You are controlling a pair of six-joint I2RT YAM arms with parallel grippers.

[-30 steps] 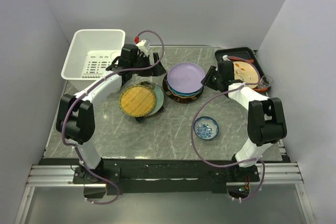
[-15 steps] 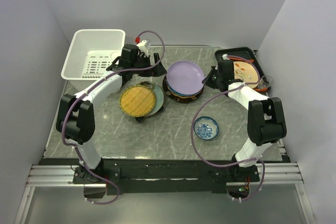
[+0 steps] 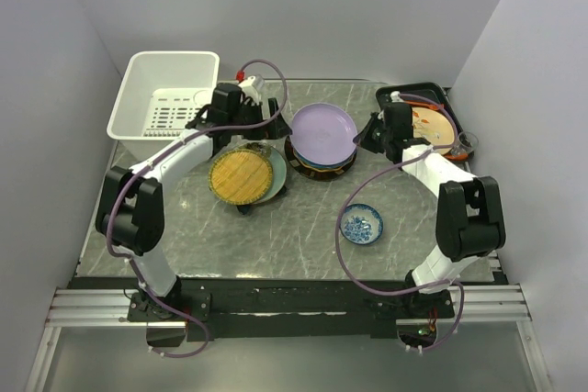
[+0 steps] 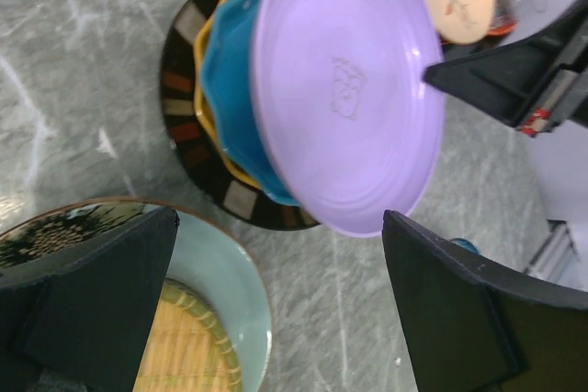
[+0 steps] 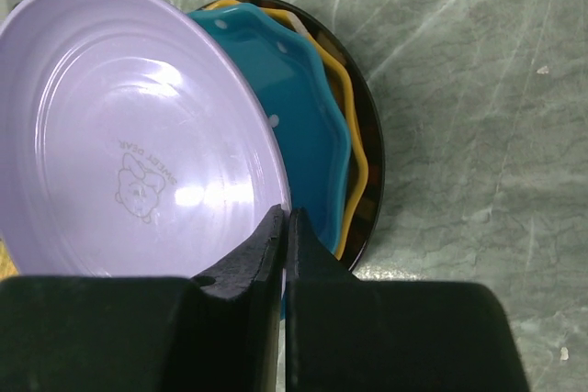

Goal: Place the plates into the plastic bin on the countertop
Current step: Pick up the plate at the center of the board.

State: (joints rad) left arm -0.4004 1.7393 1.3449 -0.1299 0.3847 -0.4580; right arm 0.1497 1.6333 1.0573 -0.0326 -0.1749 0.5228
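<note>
Since a second ago the right gripper [image 5: 285, 227] has closed, and the lavender plate [image 3: 323, 130] now sits a little more toward 12 o'clock over its stack. The two fingers are pressed together on the thin rim of this plate, at its 3 o'clock edge in the top view.

The lavender plate is smooth and glossy, with faint rings and a small stamped bear figure in its middle. It is tilted, and the pinched side stands up off the teal plate [image 5: 294, 89] below. Under the teal one a yellow-orange wavy rim [image 5: 354, 153] shows, and at the bottom lies the dark brown plate [image 4: 184, 126] with lighter blocks on its border. The stack stands on the countertop [image 3: 303, 218], a little toward 12 o'clock from the centre.

The left gripper [image 4: 277, 254] is spread wide and holds nothing. It hangs at 9 o'clock of the stack, above the yellow woven plate [image 3: 240, 175], which rests on a pale green plate [image 3: 276, 172].

The plastic bin [image 3: 138, 89] is white with slotted sides and stands at the 10 o'clock corner, with no plate seen inside. A small blue-and-white dish [image 3: 361, 223] lies at 5 o'clock of the stack.
</note>
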